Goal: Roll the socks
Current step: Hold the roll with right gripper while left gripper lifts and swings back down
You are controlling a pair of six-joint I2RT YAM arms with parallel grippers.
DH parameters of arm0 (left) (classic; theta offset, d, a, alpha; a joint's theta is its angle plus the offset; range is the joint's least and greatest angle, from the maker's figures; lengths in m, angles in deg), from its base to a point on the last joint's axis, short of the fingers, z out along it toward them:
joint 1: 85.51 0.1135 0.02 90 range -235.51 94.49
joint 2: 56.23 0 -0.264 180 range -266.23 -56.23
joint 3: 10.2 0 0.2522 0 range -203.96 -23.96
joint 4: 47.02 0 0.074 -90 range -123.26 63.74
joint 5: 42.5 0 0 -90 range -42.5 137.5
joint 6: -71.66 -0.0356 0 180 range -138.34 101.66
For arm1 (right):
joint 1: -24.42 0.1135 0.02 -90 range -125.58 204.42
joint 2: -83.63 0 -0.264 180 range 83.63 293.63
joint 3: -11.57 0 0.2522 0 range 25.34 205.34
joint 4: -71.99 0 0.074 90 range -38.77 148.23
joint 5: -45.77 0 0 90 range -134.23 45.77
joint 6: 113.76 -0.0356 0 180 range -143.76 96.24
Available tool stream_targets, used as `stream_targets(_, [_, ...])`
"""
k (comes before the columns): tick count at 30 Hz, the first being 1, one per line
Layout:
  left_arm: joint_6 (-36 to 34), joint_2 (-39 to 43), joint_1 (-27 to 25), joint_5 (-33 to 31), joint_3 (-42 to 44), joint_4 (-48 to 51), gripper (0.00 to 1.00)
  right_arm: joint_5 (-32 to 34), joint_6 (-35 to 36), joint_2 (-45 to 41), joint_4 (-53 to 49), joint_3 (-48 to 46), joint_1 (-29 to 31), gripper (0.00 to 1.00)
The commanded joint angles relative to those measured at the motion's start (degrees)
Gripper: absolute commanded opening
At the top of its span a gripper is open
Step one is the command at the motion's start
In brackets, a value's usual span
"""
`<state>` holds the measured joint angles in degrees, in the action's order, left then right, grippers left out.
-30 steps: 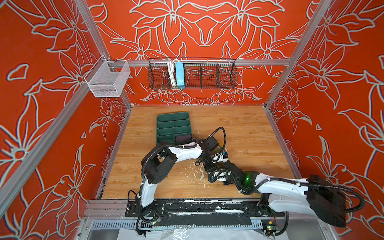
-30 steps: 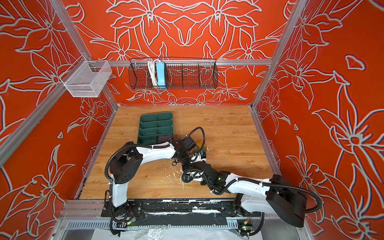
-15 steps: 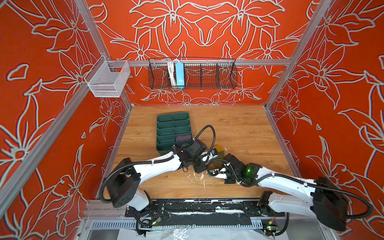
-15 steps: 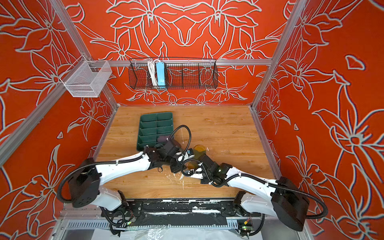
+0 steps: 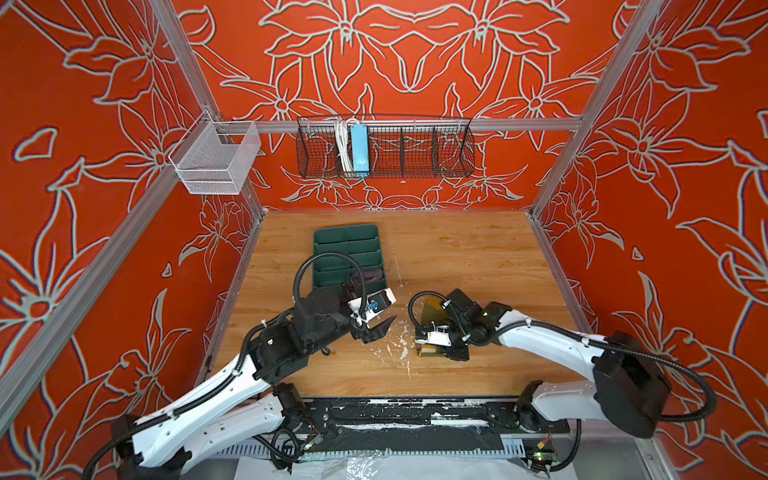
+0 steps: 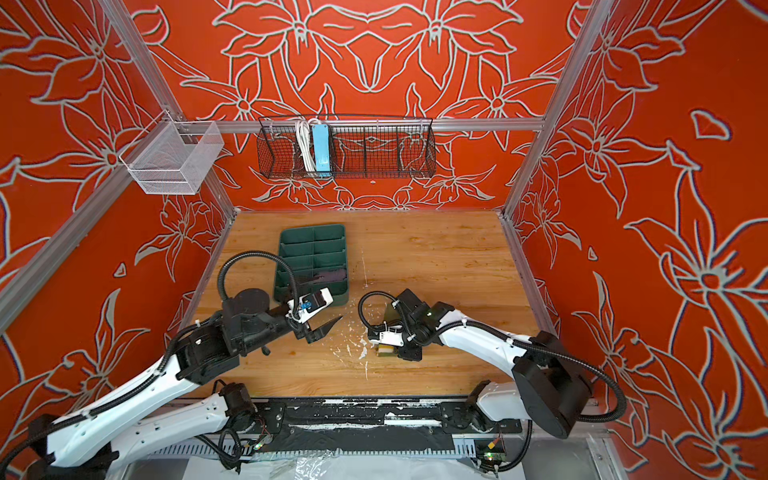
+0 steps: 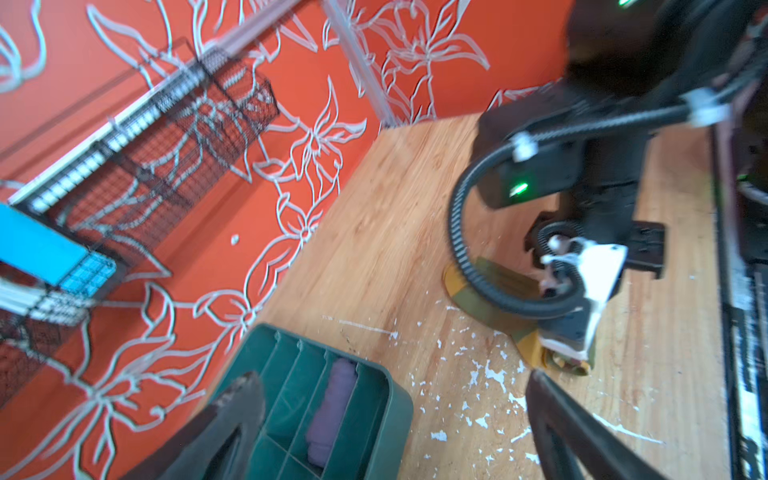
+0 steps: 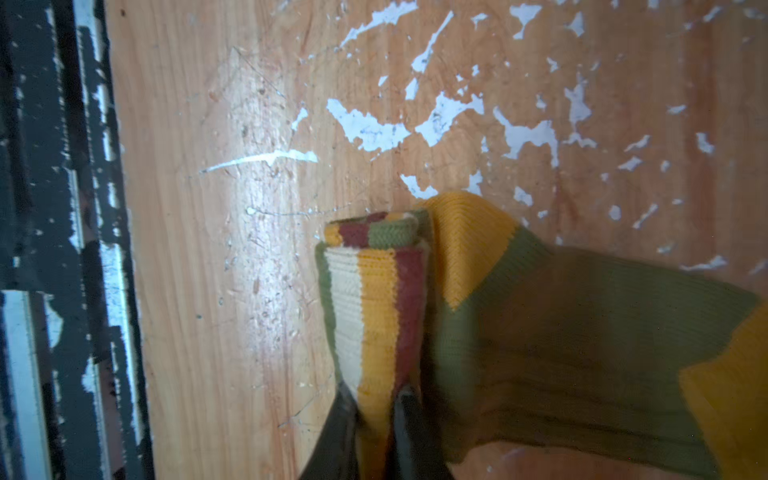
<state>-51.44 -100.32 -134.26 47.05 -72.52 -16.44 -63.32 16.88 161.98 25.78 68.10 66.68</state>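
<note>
Because a roll starts from the cuff, the right gripper [image 8: 374, 409] is nearly closed on the folded, striped end of the green sock [image 8: 561, 340]. This sock lies on the table [image 5: 457, 249] near the front, right of centre, and the pinch there likely stops the first turns springing open. Just left, the left gripper [image 7: 391, 376] hangs wide open and empty, apart from that sock. Farther back, the purple sock [image 7: 332, 415] sits rolled in a right-hand compartment towards the near end of the tray [image 5: 332, 241], seemingly finished.
</note>
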Motion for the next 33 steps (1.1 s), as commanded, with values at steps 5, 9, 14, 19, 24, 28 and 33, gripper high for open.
stream_targets(5, [-6.18, -3.33, -2.05, 13.30, 2.19, 3.83, 0.98, -7.37, 0.64, 9.19, -6.49, 5.96, -1.32, 0.00])
stream_targets(9, [-8.29, -7.27, -10.64, 5.42, 6.37, 0.26, 0.96, -8.02, 1.40, 12.26, -6.16, 7.10, -2.31, 0.00])
stream_targets(14, [-6.90, -15.71, -21.90, -7.79, 12.95, -12.78, 0.93, -7.72, 2.23, 14.25, -5.35, 7.68, -3.49, 0.00])
stream_targets(19, [-2.32, -26.73, -26.99, -17.56, 15.24, -24.56, 0.86, -8.15, 2.20, 15.25, -4.19, 7.18, -3.76, 0.00])
stream_targets(24, [-3.54, -35.72, -26.73, -21.78, 16.15, -32.26, 0.75, -8.15, 1.65, 15.53, -3.90, 6.95, -3.76, 0.00])
stream_targets(28, [-4.51, -41.55, -24.90, -22.24, 13.92, -32.79, 0.68, -8.19, 2.15, 14.56, -3.11, 6.11, -3.76, 0.00])
stream_targets(33, [-6.06, -46.83, -23.15, -22.65, 12.31, -33.95, 0.62, -7.90, 1.86, 13.75, -3.65, 6.04, -3.76, 0.00])
